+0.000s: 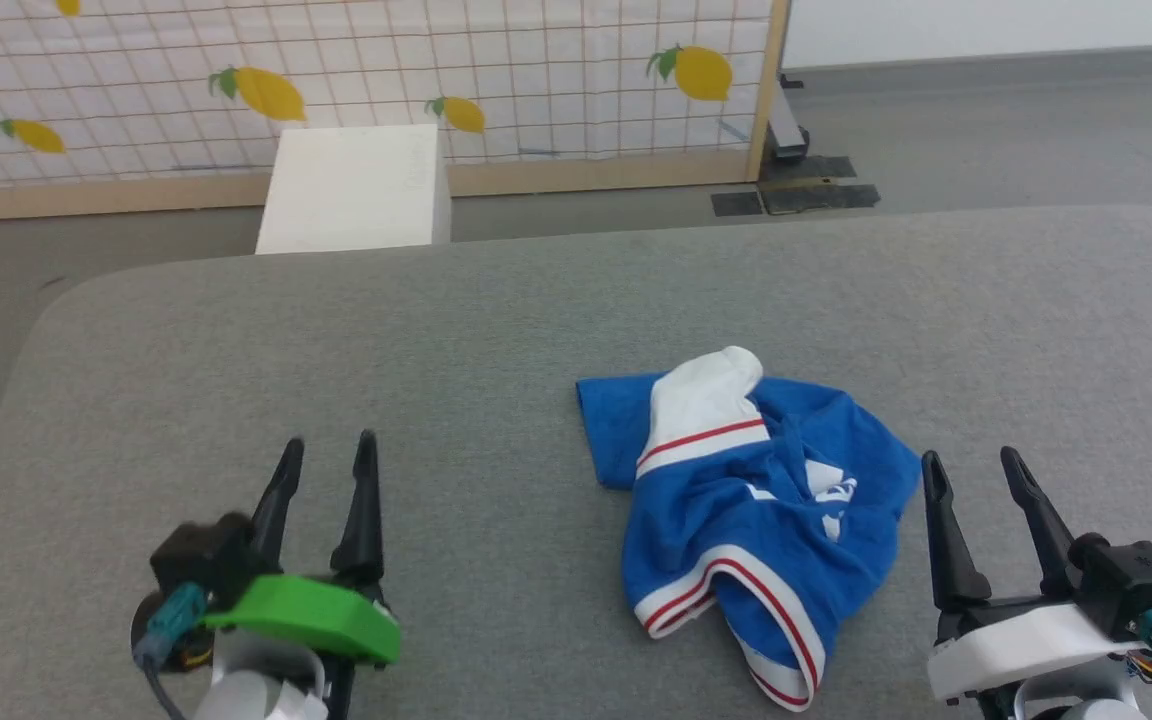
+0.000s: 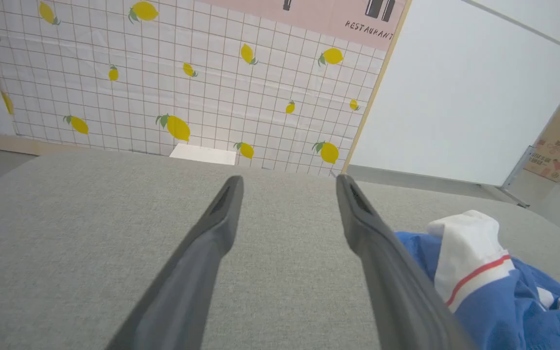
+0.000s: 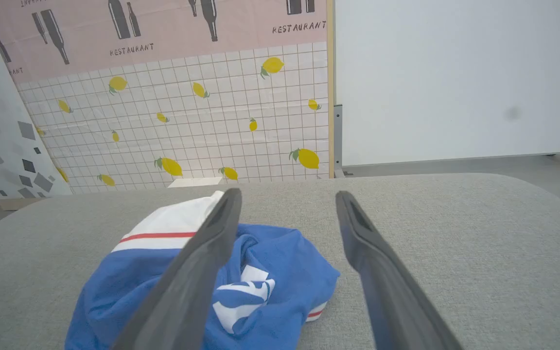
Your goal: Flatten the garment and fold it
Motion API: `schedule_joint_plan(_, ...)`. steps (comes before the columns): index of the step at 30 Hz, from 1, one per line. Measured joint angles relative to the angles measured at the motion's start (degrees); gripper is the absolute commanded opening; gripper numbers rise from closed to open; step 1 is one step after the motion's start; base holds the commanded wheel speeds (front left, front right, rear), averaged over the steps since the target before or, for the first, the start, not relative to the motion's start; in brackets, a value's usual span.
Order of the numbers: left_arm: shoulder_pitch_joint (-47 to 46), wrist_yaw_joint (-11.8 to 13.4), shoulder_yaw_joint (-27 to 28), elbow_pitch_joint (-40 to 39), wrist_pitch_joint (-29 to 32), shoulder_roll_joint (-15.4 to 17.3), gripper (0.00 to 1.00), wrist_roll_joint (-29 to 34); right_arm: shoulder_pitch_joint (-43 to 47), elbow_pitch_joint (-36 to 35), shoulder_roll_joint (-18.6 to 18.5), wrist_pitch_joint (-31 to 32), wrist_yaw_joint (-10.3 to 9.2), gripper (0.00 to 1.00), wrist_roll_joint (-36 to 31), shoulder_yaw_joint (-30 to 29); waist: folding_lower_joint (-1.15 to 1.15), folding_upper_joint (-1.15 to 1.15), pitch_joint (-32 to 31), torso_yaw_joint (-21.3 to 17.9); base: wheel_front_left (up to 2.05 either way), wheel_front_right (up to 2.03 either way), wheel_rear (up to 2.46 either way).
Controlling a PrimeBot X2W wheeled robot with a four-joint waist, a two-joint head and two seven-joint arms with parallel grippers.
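Just to the left of the right fingers, close by their nearer tip, the royal-blue soft fabric garment with white end panels, thin red stripes and white block lettering lies in a crumpled heap on the grey cloth-covered table. One white panel is flopped over the blue and the lettering is half buried in creases. The left fingers stand well apart from it on its other side, over bare table. Both pairs are spread wide and hold nothing. The main risk, as I judge it, is a pinch that takes several bunched layers at once, or a mid-fold rather than a hem. A pull would then drag the whole heap instead of spreading it. The left fingers also have farther to reach, so an uneven pull could twist the cloth. Beyond the fingertips, past the table's far edge, a white rectangular box and a lemon-printed grid wall panel look well out of the way.
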Motion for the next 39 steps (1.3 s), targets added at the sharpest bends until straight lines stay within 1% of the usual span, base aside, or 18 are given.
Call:
schedule_joint_plan(1,2.4,-0.6,2.2,-0.8,0.0,-1.2,1.0,1.8,0.1,0.0,0.0,0.3,0.0,1.0,-0.2,0.0,0.0,0.0,-0.4,1.1,0.0,0.0,0.0)
schedule_joint_plan(3,3.5,-1.1,3.3,-1.1,0.0,-1.8,1.0,2.5,0.3,0.0,0.0,0.5,0.01,1.0,-0.5,-0.1,0.0,0.0,-0.6,1.9,0.0,0.0,0.0)
schedule_joint_plan(7,4.9,-1.6,4.8,-1.4,0.0,-2.7,1.0,2.9,0.6,0.0,0.0,0.8,0.0,1.0,-0.5,-0.2,0.0,0.0,-0.9,3.2,0.0,0.0,0.0)
schedule_joint_plan(12,5.4,-2.3,5.5,-1.5,0.0,-3.1,1.0,4.4,0.9,0.0,0.0,0.8,0.0,1.0,-0.5,-0.1,0.0,0.0,-1.2,4.0,0.0,0.0,0.0)
schedule_joint_plan(20,5.5,-2.6,5.7,-1.6,0.0,-3.4,1.0,5.3,0.9,0.0,0.0,0.9,0.0,1.0,-0.4,0.1,0.0,0.0,-1.4,3.4,0.0,0.0,0.0)
schedule_joint_plan(34,5.6,-2.9,5.4,-1.5,0.0,-3.5,1.0,5.0,1.0,0.0,0.0,0.9,0.0,1.0,-0.3,0.2,0.0,0.0,-1.2,2.9,0.0,0.0,0.0)
schedule_joint_plan(39,5.5,-2.8,3.8,-1.3,0.0,-3.5,1.0,3.7,1.0,0.2,0.0,0.9,0.0,1.0,-0.3,0.5,0.0,0.0,-1.2,2.4,0.0,0.0,0.0)
